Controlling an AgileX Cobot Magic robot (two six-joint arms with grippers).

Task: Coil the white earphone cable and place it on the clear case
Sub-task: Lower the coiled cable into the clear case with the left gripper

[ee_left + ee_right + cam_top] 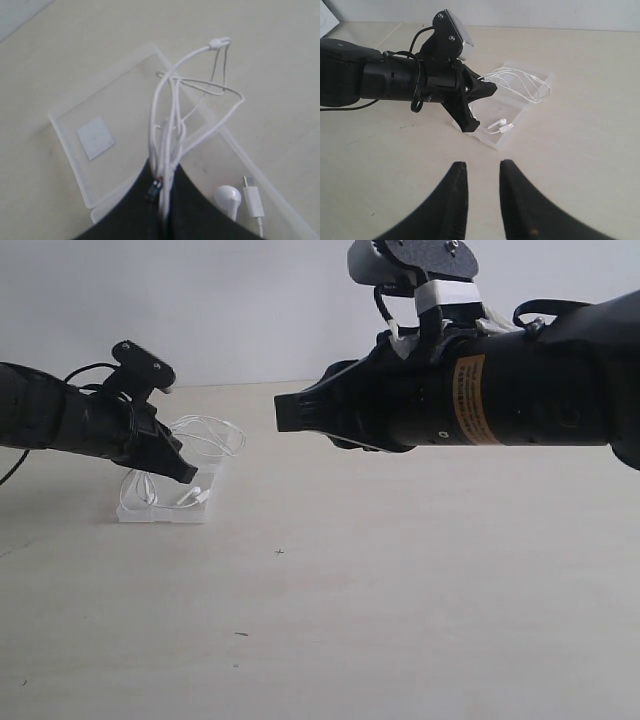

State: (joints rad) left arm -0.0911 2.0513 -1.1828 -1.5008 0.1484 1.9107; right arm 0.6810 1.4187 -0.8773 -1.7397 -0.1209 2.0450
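The white earphone cable is bunched into loose loops over the clear case, which lies flat on the table with a whitish label near one end. My left gripper is shut on the bundled strands just above the case. An earbud and the plug rest on the case beside the fingers. From the exterior view the left gripper sits over the case, loops sticking out behind. My right gripper hangs nearly shut and empty well short of the case, raised above the table.
The pale table runs wide around the case. A light wall stands behind it. The right arm's thick black body fills the upper right of the exterior view.
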